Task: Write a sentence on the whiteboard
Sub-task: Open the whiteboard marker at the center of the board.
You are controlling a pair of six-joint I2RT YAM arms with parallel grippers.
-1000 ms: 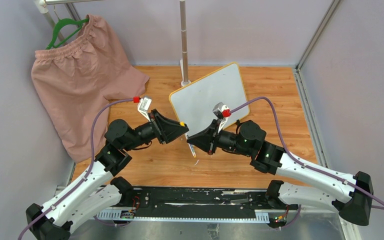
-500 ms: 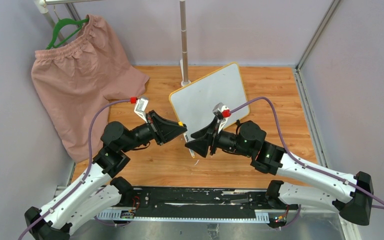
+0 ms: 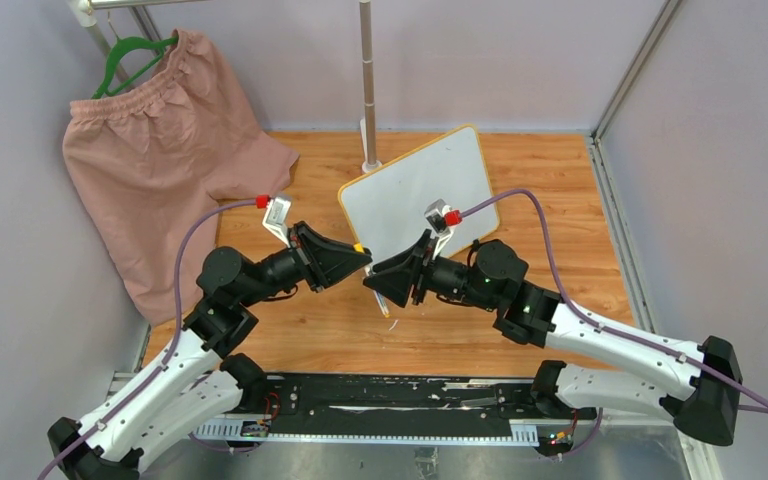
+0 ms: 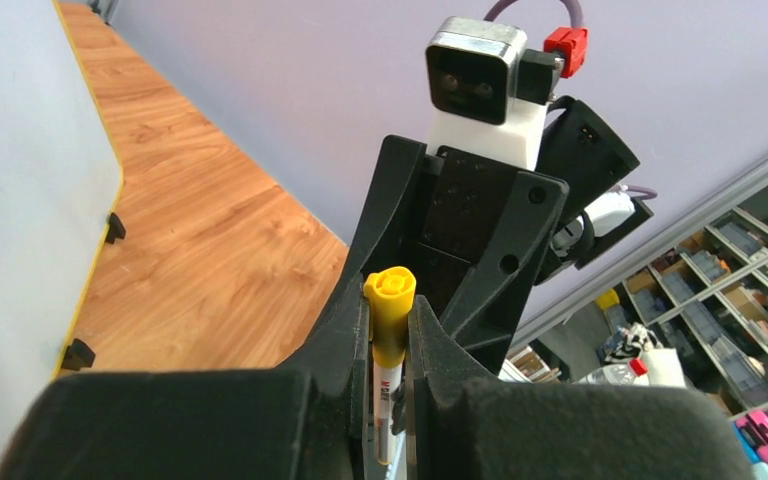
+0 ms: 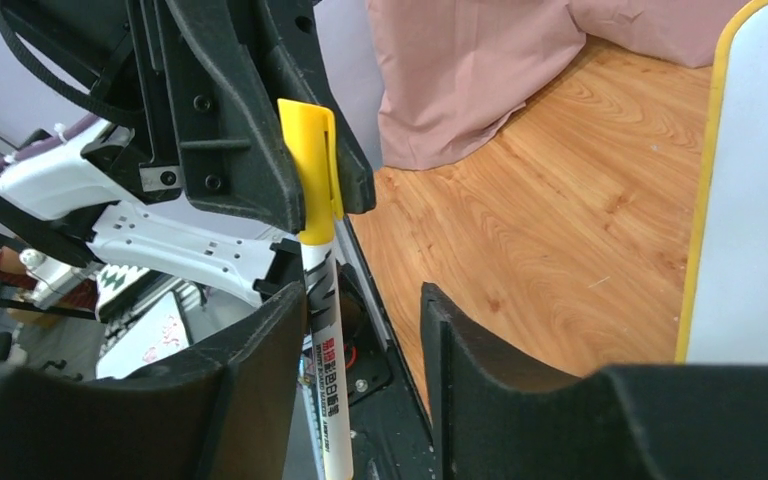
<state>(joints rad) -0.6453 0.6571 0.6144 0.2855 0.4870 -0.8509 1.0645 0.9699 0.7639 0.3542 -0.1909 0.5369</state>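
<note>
Your right jaws are half open and closing, while the left jaws now clench the marker by its yellow cap. The whiteboard, at one o'clock, is unwritten.

The counter is varnished wood with visible grain. The whiteboard looks smooth and matt. The marker is glossy plastic. The pink shorts are soft, crinkled cloth.

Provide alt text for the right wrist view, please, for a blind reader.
The left gripper clamps a white marker's yellow cap; the barrel hangs between the open fingers of the right gripper. Behind: wooden table, pink cloth, the whiteboard's yellow-framed edge.
</note>
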